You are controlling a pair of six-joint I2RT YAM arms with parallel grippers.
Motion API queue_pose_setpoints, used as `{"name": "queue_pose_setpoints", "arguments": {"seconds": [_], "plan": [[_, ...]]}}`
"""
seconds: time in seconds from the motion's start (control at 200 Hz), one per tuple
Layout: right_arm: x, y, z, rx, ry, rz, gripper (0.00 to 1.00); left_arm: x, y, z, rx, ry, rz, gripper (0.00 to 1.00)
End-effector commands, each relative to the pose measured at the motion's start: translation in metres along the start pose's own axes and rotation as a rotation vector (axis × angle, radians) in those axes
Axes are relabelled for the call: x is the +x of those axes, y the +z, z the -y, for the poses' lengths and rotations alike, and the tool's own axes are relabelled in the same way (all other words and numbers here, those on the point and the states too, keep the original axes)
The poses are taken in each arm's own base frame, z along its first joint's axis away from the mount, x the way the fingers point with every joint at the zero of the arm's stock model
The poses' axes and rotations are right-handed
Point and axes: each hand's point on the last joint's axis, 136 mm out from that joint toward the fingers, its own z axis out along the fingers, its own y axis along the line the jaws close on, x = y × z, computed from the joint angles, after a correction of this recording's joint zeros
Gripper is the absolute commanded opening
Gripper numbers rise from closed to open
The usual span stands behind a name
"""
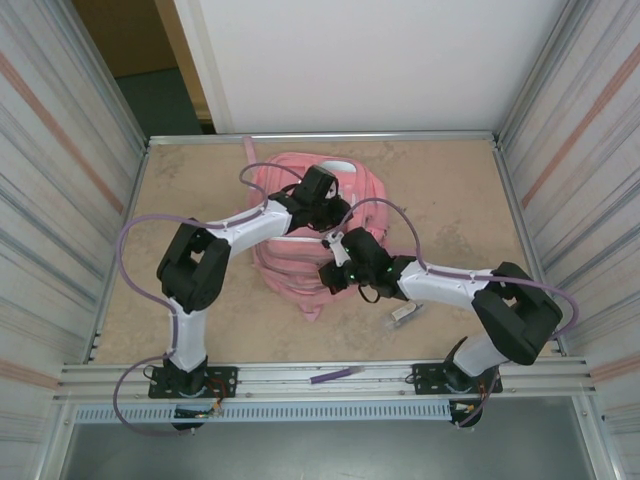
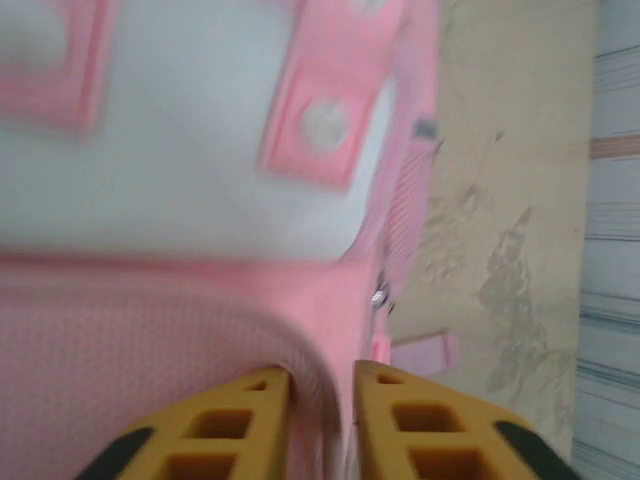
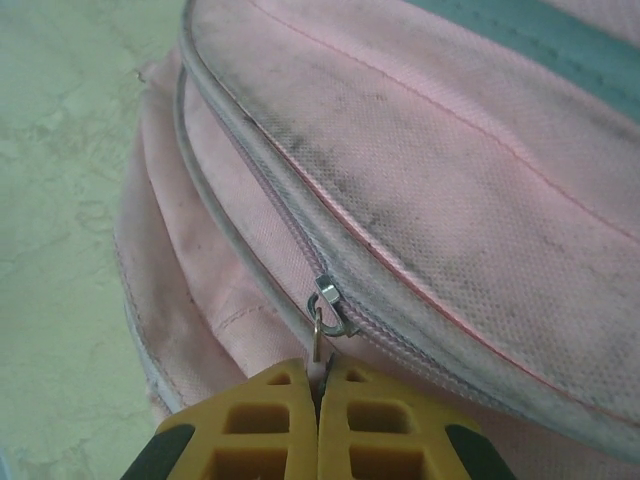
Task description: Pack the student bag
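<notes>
The student bag (image 1: 285,268), a large pink backpack, lies in the middle of the table. My left gripper (image 1: 322,205) is over its far end. In the left wrist view the left gripper (image 2: 322,372) is open a little, with a raised pink fold of the bag (image 2: 200,200) running into the gap; the picture is blurred. My right gripper (image 1: 330,275) is at the bag's near side. In the right wrist view the right gripper (image 3: 320,372) is shut on the metal zipper pull (image 3: 318,338), which hangs from the slider on the bag (image 3: 450,180).
A small pale object (image 1: 402,312) lies on the table beside the right forearm. A purple strip (image 1: 335,376) rests on the front rail. Striped cloth curtains (image 1: 60,200) close both sides. A pink strap end (image 2: 425,352) lies on the bare tabletop right of the bag.
</notes>
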Motion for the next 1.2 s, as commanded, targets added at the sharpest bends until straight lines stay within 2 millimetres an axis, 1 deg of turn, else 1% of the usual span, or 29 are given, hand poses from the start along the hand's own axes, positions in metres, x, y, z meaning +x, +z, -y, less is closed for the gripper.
{"name": "queue_pose_setpoints", "arguments": {"seconds": [0.0, 0.04, 0.07, 0.13, 0.19, 0.241, 0.306, 0.361, 0.401, 0.466, 0.551, 0.621, 0.757, 0.807, 0.867, 0.917, 1.012, 1.047, 1.198], "plan": [[-0.001, -0.013, -0.015, -0.138, 0.000, -0.017, 0.00, -0.054, -0.044, 0.009, 0.034, 0.115, 0.209, 0.28], [-0.003, -0.018, -0.010, -0.144, 0.003, -0.028, 0.00, -0.056, -0.057, -0.001, 0.023, 0.136, 0.206, 0.29], [-0.004, -0.022, -0.005, -0.142, 0.004, -0.034, 0.00, -0.057, -0.069, -0.008, 0.012, 0.143, 0.208, 0.31], [-0.008, -0.029, 0.004, -0.143, 0.001, -0.030, 0.00, -0.063, -0.094, -0.029, -0.046, 0.186, 0.243, 0.37], [-0.013, -0.034, 0.013, -0.148, 0.011, -0.018, 0.00, -0.068, -0.118, -0.053, -0.127, 0.260, 0.284, 0.39], [-0.018, -0.039, 0.019, -0.161, 0.028, -0.009, 0.00, -0.072, -0.136, -0.076, -0.200, 0.281, 0.320, 0.42], [-0.024, -0.046, 0.028, -0.163, 0.048, -0.002, 0.00, -0.076, -0.150, -0.102, -0.248, 0.293, 0.353, 0.43], [-0.025, -0.049, 0.035, -0.154, 0.050, -0.001, 0.00, -0.075, -0.155, -0.121, -0.254, 0.274, 0.354, 0.43], [-0.026, -0.049, 0.039, -0.152, 0.051, -0.002, 0.00, -0.072, -0.154, -0.131, -0.242, 0.240, 0.335, 0.43], [-0.027, -0.050, 0.044, -0.158, 0.061, -0.014, 0.00, -0.063, -0.149, -0.138, -0.217, 0.197, 0.289, 0.43], [-0.028, -0.050, 0.052, -0.150, 0.075, -0.016, 0.00, -0.050, -0.133, -0.123, -0.113, 0.208, 0.210, 0.43], [-0.030, -0.050, 0.056, -0.147, 0.083, -0.007, 0.00, -0.044, -0.123, -0.113, -0.050, 0.206, 0.153, 0.43], [-0.032, -0.048, 0.056, -0.164, 0.090, -0.010, 0.00, -0.038, -0.107, -0.099, -0.020, 0.247, 0.079, 0.44], [-0.032, -0.048, 0.056, -0.162, 0.090, -0.004, 0.00, -0.038, -0.102, -0.105, -0.055, 0.233, 0.054, 0.44], [-0.032, -0.047, 0.057, -0.161, 0.088, -0.004, 0.00, -0.037, -0.094, -0.125, -0.149, 0.186, 0.023, 0.44], [-0.032, -0.047, 0.057, -0.166, 0.088, -0.007, 0.00, -0.036, -0.087, -0.134, -0.171, 0.164, -0.012, 0.44], [-0.031, -0.049, 0.057, -0.160, 0.091, -0.004, 0.00, -0.031, -0.075, -0.140, -0.174, 0.109, -0.052, 0.42], [-0.031, -0.049, 0.057, -0.156, 0.090, 0.000, 0.00, -0.030, -0.072, -0.139, -0.158, 0.105, -0.059, 0.42], [-0.030, -0.049, 0.060, -0.161, 0.093, -0.009, 0.00, -0.030, -0.067, -0.138, -0.145, 0.071, -0.063, 0.42]]}}
